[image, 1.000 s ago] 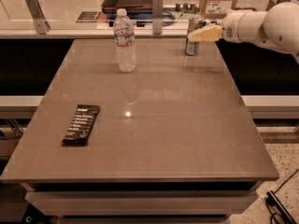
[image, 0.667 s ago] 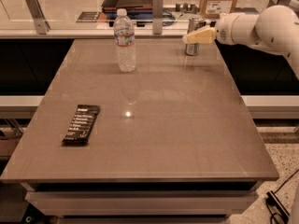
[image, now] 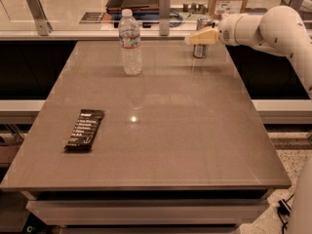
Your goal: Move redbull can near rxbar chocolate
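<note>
Jaw state cannot be told; with the gripper (image: 197, 37) at the redbull can (image: 200, 51) (rxbar chocolate (image: 85, 129) well apart), toppling could be caused by a nudge.

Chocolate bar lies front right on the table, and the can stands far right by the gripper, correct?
No. The camera view shows the chocolate bar at the front left of the table, not the front right. The can does stand far right, by the gripper.
</note>
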You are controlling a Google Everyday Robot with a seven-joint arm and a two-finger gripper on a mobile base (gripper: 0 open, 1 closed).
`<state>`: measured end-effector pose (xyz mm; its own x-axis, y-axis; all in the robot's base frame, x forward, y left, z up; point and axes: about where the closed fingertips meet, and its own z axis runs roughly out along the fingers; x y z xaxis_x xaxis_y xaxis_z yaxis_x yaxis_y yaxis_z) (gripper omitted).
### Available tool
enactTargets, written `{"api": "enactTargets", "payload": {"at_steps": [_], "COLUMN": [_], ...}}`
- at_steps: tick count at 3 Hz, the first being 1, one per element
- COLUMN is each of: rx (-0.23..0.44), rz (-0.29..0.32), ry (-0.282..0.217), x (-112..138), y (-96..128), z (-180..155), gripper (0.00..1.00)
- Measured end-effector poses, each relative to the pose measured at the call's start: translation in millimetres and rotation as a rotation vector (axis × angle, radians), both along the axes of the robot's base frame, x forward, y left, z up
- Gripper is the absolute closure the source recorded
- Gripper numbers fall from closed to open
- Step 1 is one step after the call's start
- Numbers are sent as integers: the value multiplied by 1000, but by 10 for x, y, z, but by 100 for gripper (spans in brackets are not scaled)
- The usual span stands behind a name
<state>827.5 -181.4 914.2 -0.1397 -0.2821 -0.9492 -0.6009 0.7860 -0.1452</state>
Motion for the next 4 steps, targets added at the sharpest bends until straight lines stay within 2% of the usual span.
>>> {"api": "enactTargets", "payload": {"at_steps": [1, 4], "rx": [30, 31], "rz": [23, 34], "ry": [4, 11], "x": [47, 66], "y": [62, 150], "z": [-42, -87], "gripper": [18, 87]}}
